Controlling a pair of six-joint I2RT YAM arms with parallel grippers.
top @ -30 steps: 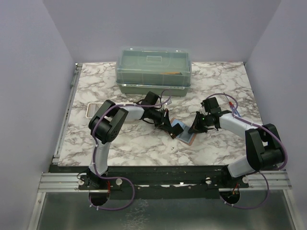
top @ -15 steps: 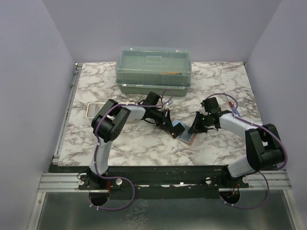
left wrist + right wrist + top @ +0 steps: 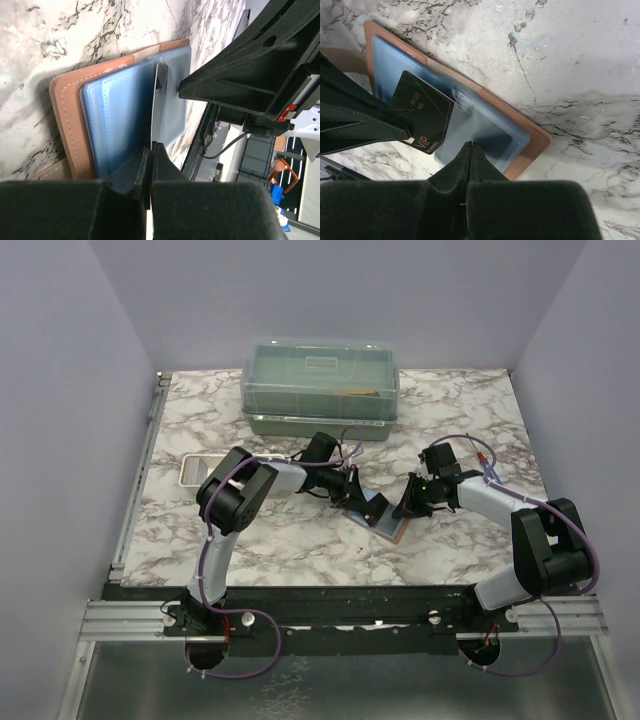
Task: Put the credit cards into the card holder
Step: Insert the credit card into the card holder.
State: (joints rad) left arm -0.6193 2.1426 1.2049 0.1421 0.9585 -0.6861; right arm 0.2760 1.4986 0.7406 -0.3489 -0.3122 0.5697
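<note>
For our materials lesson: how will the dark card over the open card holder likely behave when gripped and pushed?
Probably stiff and light: the dark card looks thin and straight, edge-on, in the left hand. Its smooth face may slide over the card holder.

Brown, blue-lined card holder (image 3: 539,141), black card (image 3: 422,117) w/ gold print, grey-veined white marble table (image 3: 570,60).

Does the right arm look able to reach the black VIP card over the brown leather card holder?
Likely yes: shut right gripper sits beside the black VIP card, nothing between; left gripper holds it.
</note>
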